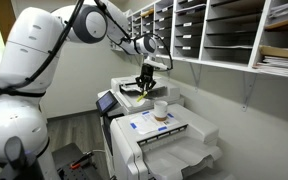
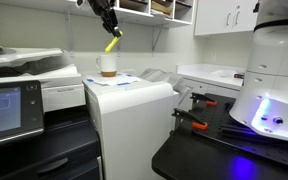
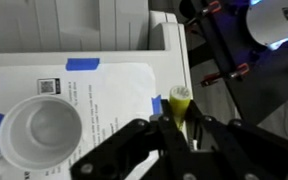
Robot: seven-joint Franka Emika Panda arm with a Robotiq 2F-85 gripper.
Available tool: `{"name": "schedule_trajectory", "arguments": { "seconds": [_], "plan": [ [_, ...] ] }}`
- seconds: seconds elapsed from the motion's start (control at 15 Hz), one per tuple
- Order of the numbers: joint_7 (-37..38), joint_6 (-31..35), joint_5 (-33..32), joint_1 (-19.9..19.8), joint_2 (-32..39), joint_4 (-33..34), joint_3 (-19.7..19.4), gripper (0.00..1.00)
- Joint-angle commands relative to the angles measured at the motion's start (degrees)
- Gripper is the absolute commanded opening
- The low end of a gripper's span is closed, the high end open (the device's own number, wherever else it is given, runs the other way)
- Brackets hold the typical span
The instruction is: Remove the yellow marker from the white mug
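Note:
My gripper (image 3: 174, 122) is shut on the yellow marker (image 3: 179, 103) and holds it in the air, clear of the white mug (image 3: 39, 132). In the wrist view the mug stands lower left on a printed sheet (image 3: 104, 90), and its inside looks empty. In an exterior view the marker (image 2: 113, 43) hangs tilted from the gripper (image 2: 110, 22) just above and to the right of the mug (image 2: 108, 66). In an exterior view the gripper (image 1: 146, 82) hovers left of the mug (image 1: 160, 109) atop the printer.
The mug stands on a big white printer (image 2: 124, 110) with blue-taped paper (image 3: 82, 64). A second printer with a touch screen (image 2: 9, 108) is beside it. Wall shelves with paper trays (image 1: 219, 30) hang above. Clamps (image 2: 199, 124) lie on a black table by the robot base (image 2: 274, 80).

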Motion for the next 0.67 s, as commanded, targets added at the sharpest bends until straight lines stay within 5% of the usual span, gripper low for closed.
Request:
{"name": "schedule_trajectory", "arguments": {
  "seconds": [0.0, 0.33, 0.4, 0.6],
  "plan": [
    [-4.0, 7.5, 5.5, -3.2, -3.0, -7.7, 0.8, 0.05],
    [-7.6, 19.8, 5.6, -3.7, -3.6, -14.5, 0.2, 0.05],
    [-7.7, 21.1, 5.5, -3.6, -3.7, -15.3, 0.1, 0.46],
    [-7.2, 22.9, 4.6, -3.0, -4.6, -16.8, -0.1, 0.60]
  ]
}}
